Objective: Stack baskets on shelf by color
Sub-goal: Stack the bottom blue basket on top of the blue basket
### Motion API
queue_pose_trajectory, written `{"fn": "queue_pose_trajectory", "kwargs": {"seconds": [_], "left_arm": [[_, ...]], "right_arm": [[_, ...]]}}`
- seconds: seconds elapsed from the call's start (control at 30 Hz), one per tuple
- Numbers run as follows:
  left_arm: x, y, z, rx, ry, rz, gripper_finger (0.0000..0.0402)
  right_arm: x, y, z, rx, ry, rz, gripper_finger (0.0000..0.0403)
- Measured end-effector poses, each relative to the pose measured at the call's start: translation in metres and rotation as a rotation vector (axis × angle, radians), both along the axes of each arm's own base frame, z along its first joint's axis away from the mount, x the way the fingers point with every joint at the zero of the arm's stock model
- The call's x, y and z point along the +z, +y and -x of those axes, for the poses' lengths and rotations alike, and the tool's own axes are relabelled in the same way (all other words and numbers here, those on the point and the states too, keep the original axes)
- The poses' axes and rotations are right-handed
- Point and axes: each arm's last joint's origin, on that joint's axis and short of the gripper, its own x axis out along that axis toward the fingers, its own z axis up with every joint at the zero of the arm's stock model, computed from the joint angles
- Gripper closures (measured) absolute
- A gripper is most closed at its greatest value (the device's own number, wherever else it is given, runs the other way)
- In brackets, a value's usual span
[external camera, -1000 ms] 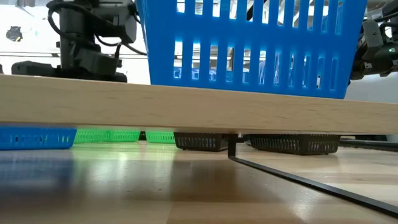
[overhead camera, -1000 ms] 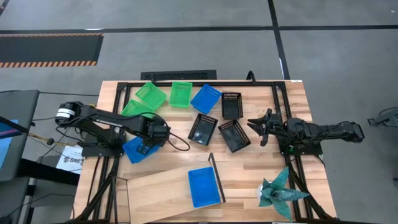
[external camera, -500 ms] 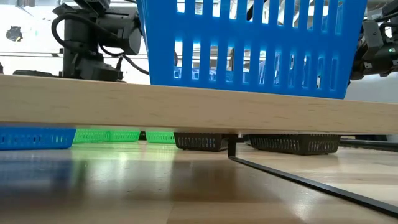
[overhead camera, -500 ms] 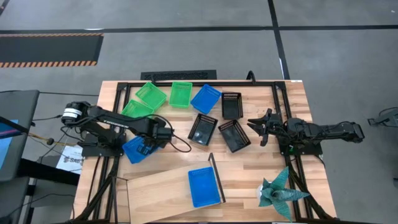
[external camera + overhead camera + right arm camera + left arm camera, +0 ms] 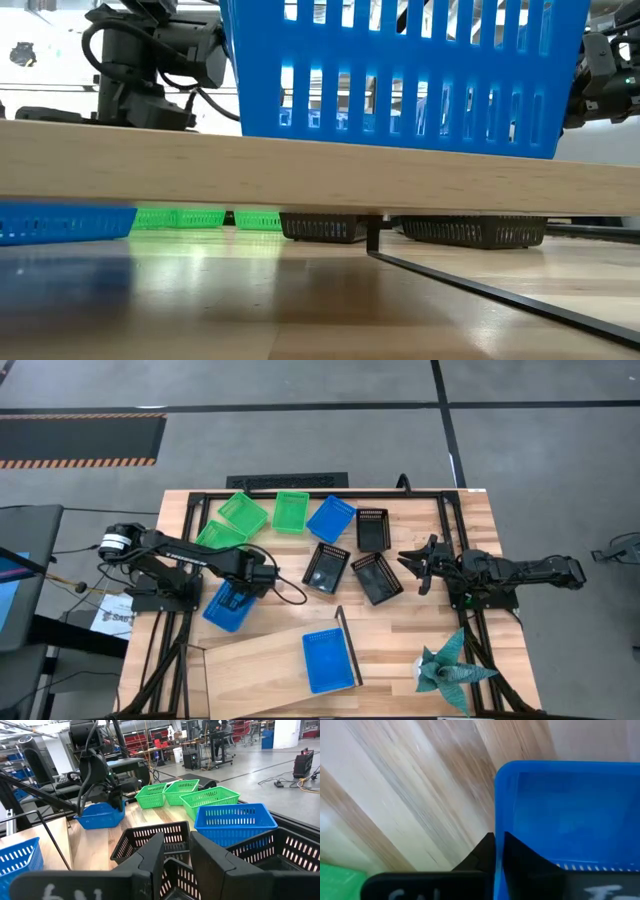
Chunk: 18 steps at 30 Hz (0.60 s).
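left hand: fingers pinched together, arm stretched low | right hand: fingers spread, arm idle at table's right

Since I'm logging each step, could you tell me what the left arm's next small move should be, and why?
Probably carry the blue basket on toward the shelf and set it into the blue basket already there. The left gripper is pinching this basket's rim, and the right gripper waits apart by the black baskets.

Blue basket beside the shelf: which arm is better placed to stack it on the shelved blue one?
The left. Its end effector already grips the blue basket by its wall, near the shelf. The right end effector waits by the black baskets.
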Motion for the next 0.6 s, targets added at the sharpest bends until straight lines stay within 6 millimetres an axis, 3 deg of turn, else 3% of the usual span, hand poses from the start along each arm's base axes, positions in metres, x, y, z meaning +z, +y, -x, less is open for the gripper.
{"fn": "queue_pose_trajectory", "kwargs": {"seconds": [0.3,0.6], "left_arm": [[0.027,0.004,-0.012,0.219,-0.077,-0.171,0.0401],[0.092,0.005,-0.036,0.484,-0.290,-0.184,0.0401]], "right_arm": [[0.000,0.000,0.000,0.000,0.000,0.000,0.0285],[0.000,0.000,0.000,0.000,0.000,-0.001,0.0285]]}}
